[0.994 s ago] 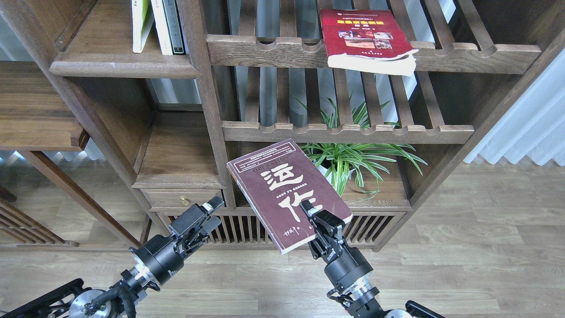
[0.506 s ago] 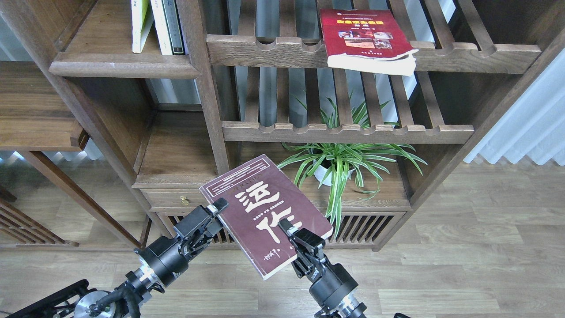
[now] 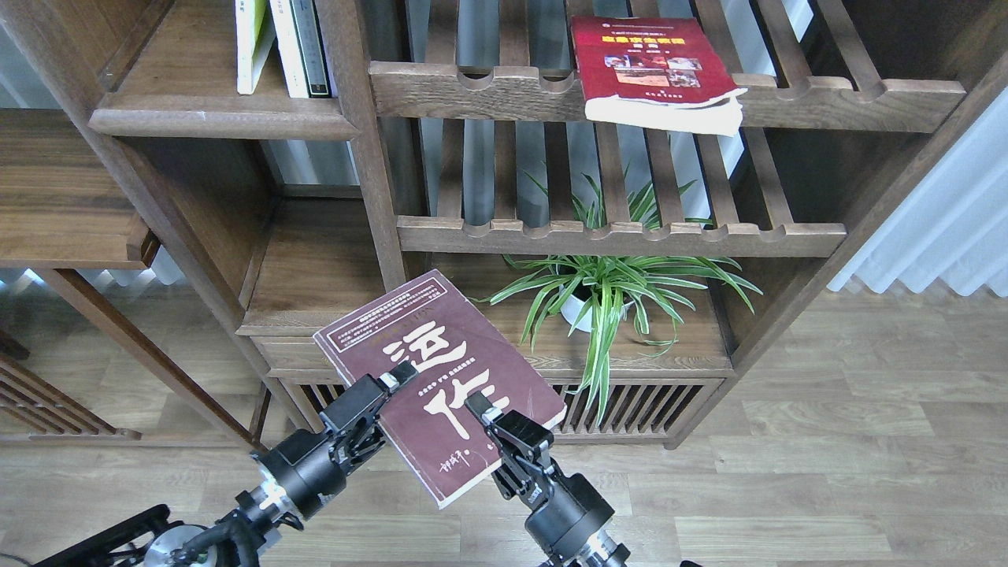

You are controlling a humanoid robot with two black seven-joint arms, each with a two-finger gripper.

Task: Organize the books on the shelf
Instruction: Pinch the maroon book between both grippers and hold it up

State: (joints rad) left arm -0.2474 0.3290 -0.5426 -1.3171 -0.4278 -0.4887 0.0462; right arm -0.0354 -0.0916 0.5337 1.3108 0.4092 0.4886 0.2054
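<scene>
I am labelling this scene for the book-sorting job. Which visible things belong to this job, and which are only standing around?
Job things:
- maroon book, held by right gripper, left gripper at its edge
- red book on slatted rack
- yellow-green book
- solid shelf

Just there:
- potted plant
- small drawer

The maroon book (image 3: 429,370), its cover bearing big white Chinese characters, is held tilted in the air at about six o'clock of the view, cover up, low in front of the cabinet. The red book (image 3: 650,67), with yellow title and photos, lies flat at one o'clock on a slatted rack, its page edge overhanging the front rail. The yellow-green book (image 3: 250,39) stands upright at eleven o'clock on the dark-brown shelf (image 3: 220,122), beside other upright volumes.
</scene>
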